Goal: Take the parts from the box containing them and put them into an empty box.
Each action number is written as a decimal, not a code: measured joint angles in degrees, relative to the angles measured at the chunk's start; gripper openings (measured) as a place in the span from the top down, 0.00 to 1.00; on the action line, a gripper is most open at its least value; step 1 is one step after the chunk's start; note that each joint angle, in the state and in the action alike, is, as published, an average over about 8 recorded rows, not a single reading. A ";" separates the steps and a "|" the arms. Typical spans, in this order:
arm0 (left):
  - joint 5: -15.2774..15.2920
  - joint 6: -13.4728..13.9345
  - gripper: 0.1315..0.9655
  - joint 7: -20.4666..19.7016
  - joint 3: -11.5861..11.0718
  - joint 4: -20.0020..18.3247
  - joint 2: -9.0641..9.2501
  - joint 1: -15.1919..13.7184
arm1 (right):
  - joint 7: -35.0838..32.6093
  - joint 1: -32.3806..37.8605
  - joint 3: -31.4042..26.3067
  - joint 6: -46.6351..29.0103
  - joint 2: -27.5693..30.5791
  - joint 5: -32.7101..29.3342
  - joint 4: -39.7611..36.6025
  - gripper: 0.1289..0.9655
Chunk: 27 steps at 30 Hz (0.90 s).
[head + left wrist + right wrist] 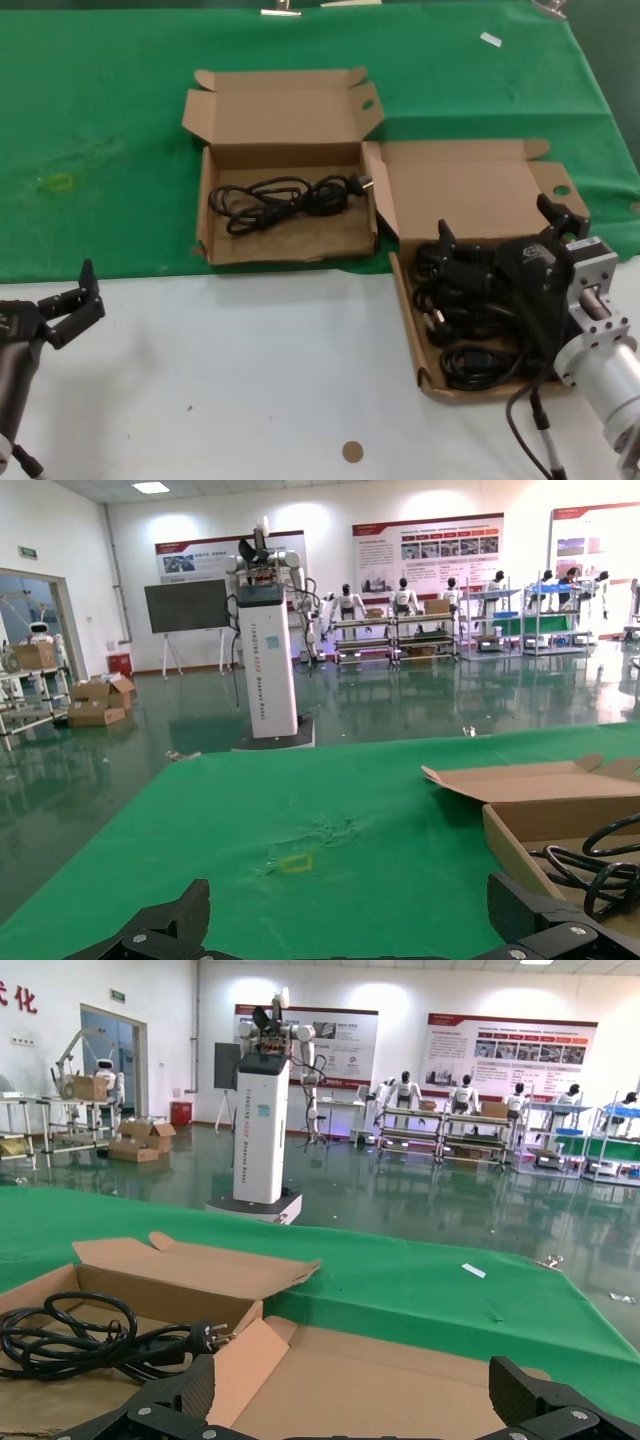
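Note:
Two open brown cardboard boxes stand side by side. The right-hand box (409,330) holds several black coiled cables (470,335). My right gripper (500,225) hovers over its far end and opened lid (400,1380), open, with nothing between its fingers. The box to its left (205,215) lies on the green cloth and holds one black cable (285,198), whose plug (205,1336) shows beside my right gripper (350,1400). My left gripper (75,305) waits open above the white table at the near left, apart from both boxes. That gripper (350,920) faces the cloth, with the box edge (520,855) off to one side.
A green cloth (100,120) covers the far half of the table and bears a small yellow mark (58,182). The near half is white tabletop (250,380), with a small brown disc (351,451). A white tag (490,39) lies at the far right of the cloth.

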 joint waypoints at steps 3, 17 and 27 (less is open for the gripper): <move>0.00 0.00 0.00 0.00 0.00 0.00 0.00 0.00 | 0.00 0.00 0.00 0.00 0.00 0.00 0.00 0.00; 0.00 0.00 0.00 0.00 0.00 0.00 0.00 0.00 | 0.00 0.00 0.00 0.00 0.00 0.00 0.00 0.00; 0.00 0.00 0.00 0.00 0.00 0.00 0.00 0.00 | 0.00 0.00 0.00 0.00 0.00 0.00 0.00 0.00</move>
